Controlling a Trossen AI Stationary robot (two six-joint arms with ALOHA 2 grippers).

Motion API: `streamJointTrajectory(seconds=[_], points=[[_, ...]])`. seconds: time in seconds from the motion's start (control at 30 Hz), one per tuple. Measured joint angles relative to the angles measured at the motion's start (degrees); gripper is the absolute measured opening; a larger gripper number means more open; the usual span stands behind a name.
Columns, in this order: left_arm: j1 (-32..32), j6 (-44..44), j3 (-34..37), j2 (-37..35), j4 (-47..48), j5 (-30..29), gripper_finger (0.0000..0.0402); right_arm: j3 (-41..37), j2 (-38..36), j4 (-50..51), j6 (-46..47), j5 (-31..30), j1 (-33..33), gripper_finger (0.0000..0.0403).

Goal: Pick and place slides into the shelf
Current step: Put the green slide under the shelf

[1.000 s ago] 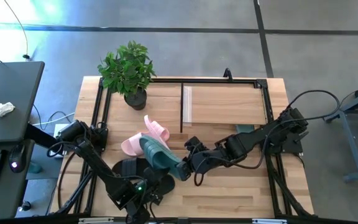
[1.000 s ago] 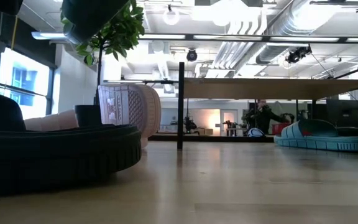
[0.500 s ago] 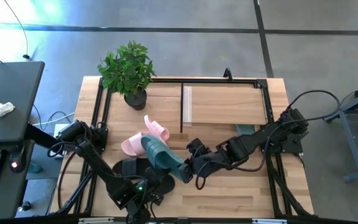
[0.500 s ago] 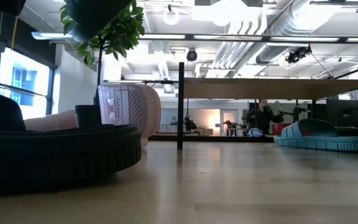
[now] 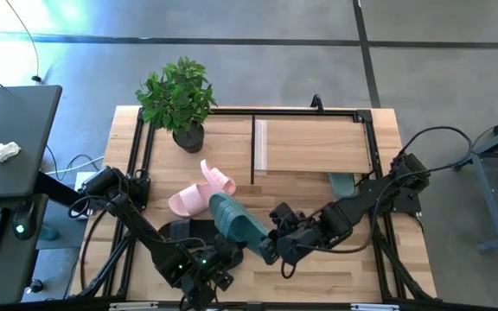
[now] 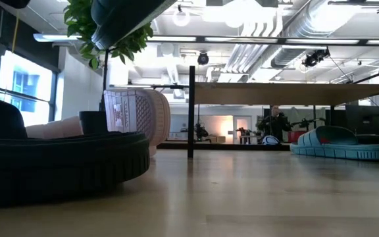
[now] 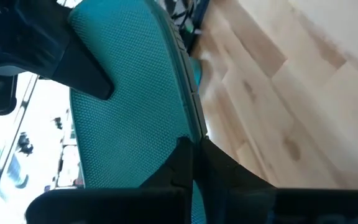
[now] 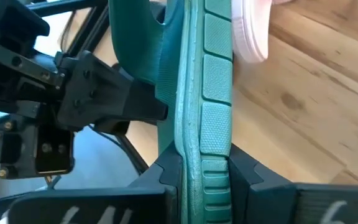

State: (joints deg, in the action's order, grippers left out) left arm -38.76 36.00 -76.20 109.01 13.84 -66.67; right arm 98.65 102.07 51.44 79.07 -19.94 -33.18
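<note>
High view from above: the wooden bench [image 5: 318,268] carried the shelf [image 5: 314,145] along its far side, a light plank top in a thin black frame, with nothing resting on the plank. A potted plant [image 5: 178,97] stood at the shelf's left end. No brand, label or writing could be read on anything.

Both dark arms were folded low over the near half of the bench, reaching toward each other. The right arm stretched in from the right edge, its right end effector [image 5: 269,249] clamped on the edge of one dark green slide [image 5: 236,225], which was lifted off the wood and tilted. The right wrist view showed the slide's ribbed sole edge [image 8: 207,118] pinched between the two fingers. The left arm bent in from the left edge, and its left end effector [image 5: 223,259] met the same green slide from the other side; in the left wrist view its fingers were closed on the slide's rim.

A pale pink pair [image 5: 199,192] lay just behind the lifted slide, a black slide [image 5: 184,231] near the left arm, and a second green slide [image 5: 341,183] lay at the shelf's right front corner.
</note>
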Motion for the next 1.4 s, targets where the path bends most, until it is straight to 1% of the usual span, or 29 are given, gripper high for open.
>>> streamJointTrajectory(seconds=[0.13, 0.23, 0.4, 0.57, 0.7, 0.83, 0.97, 1.07, 1.2, 1.3, 1.4], points=[[-0.1, 0.8, 0.0, 0.0, -1.0, 1.7, 0.0, 0.0, 0.4, 0.3, 0.2, 0.0, -0.3, 0.0046], [-0.1, 0.8, 0.0, 0.0, -0.9, 1.7, 0.0, 0.0, 0.4, 0.6, -2.2, -0.1, -0.3, 0.0062], [-0.1, 0.9, 0.1, 0.0, -0.6, 1.6, 0.0, 0.0, 0.4, 1.8, -8.5, 0.9, -0.4, 0.0123], [-0.2, 0.7, 0.2, 0.0, -0.1, 3.0, 0.0, 0.0, 0.4, 3.2, -10.9, -2.1, -0.5, 0.0185], [-0.2, 0.7, 0.2, 0.0, -0.1, 4.2, 0.0, -0.1, 0.3, 2.8, -18.5, -2.7, -0.5, 0.021], [-0.2, 1.3, 0.2, 0.0, -0.1, 4.8, 0.0, -0.1, 0.1, 3.2, -27.1, -2.9, -2.0, 0.0206], [-0.2, 3.3, 0.2, 0.0, -0.1, 6.0, 0.0, -0.1, -0.3, 3.7, -34.1, 0.1, -4.1, 0.0185], [-0.2, 4.4, 0.2, 0.0, -0.1, 7.9, 0.0, -0.1, -0.4, 3.6, -34.0, 3.1, -5.6, 0.0165], [-0.2, 4.9, 0.2, 0.0, -0.1, 10.3, 0.0, -0.1, -0.4, 3.4, -30.8, 5.8, -7.4, 0.0143], [-0.2, 5.9, 0.2, 0.0, 0.1, 12.3, 0.0, -0.2, -0.4, -1.9, -29.5, 7.2, -8.4, 0.0134], [-0.2, 5.9, 0.2, 0.0, 0.0, 13.8, 0.0, -0.2, -0.4, -12.6, -34.5, 8.2, -9.3, 0.0133]])
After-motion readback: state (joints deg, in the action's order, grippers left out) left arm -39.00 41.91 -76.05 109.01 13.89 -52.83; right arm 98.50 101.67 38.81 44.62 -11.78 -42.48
